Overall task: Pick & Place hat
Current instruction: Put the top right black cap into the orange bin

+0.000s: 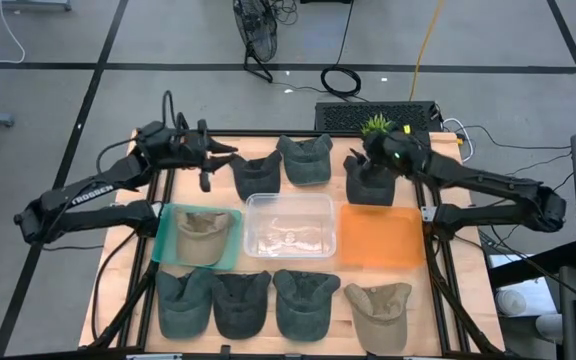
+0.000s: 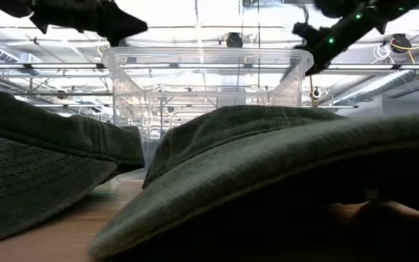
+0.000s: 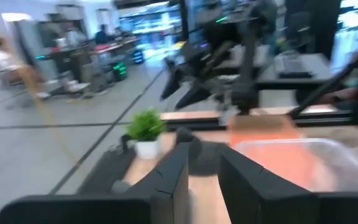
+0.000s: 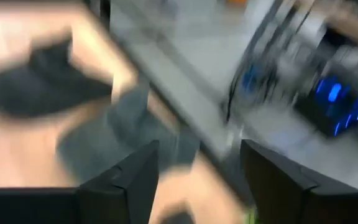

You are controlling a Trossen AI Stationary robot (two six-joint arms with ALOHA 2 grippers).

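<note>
Dark hats lie in a far row and a near row on the wooden table. One tan hat lies on the teal tray; another lies near right. My left gripper hovers over the far left, beside a dark hat; its fingers stand a little apart, nothing between them. My right gripper hangs above the far right dark hat, part open and empty.
A clear plastic bin stands mid-table, also in the low view. An orange tray lies right of it with nothing on it. A small potted plant stands at the far edge. Cables and a black box lie on the floor beyond.
</note>
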